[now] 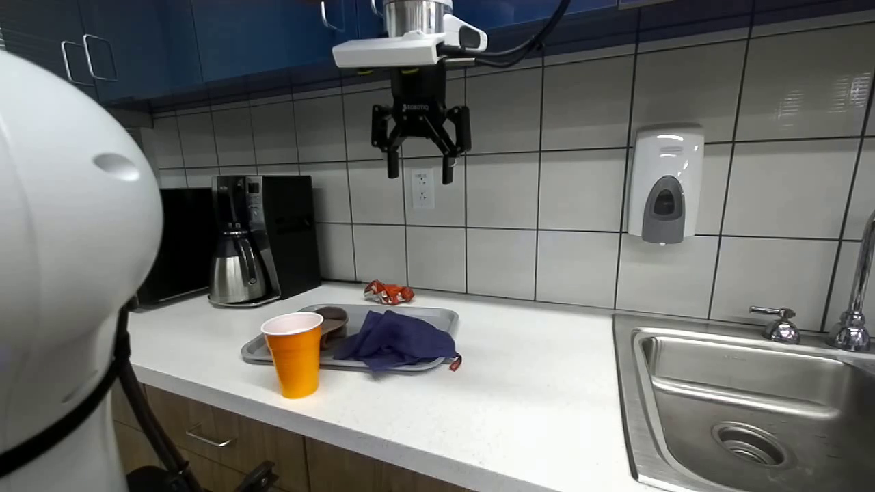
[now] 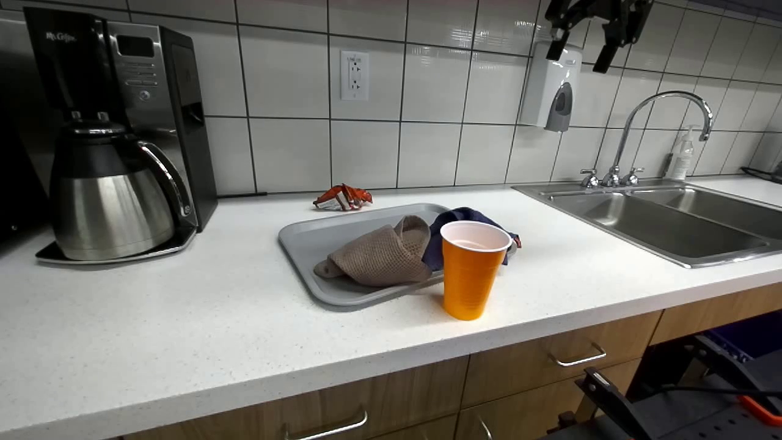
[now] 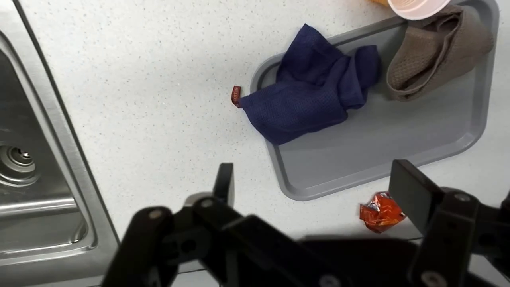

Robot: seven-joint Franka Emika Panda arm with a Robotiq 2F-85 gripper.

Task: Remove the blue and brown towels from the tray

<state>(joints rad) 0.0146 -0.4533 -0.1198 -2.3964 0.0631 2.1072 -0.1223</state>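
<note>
A crumpled blue towel [image 1: 400, 338] lies on the grey tray [image 1: 437, 316] and hangs over its rim. Its red tag shows outside the tray in the wrist view. The blue towel [image 3: 306, 99] and tray [image 3: 390, 139] are seen from above there. A folded brown towel [image 3: 438, 59] lies beside the blue one, in the tray. It also shows in both exterior views [image 1: 333, 322] [image 2: 385, 256], partly behind the orange cup in one case. My gripper [image 1: 420, 169] is open and empty, high above the counter. Its fingers frame the tray's corner in the wrist view [image 3: 312, 181].
An orange cup [image 2: 470, 275] stands against the tray's front side, close to both towels. A crumpled red wrapper [image 3: 380, 213] lies behind the tray. A coffee maker [image 2: 183, 116] stands at one end, a steel sink [image 1: 627, 396] at the other. A soap dispenser [image 1: 666, 154] hangs on the wall.
</note>
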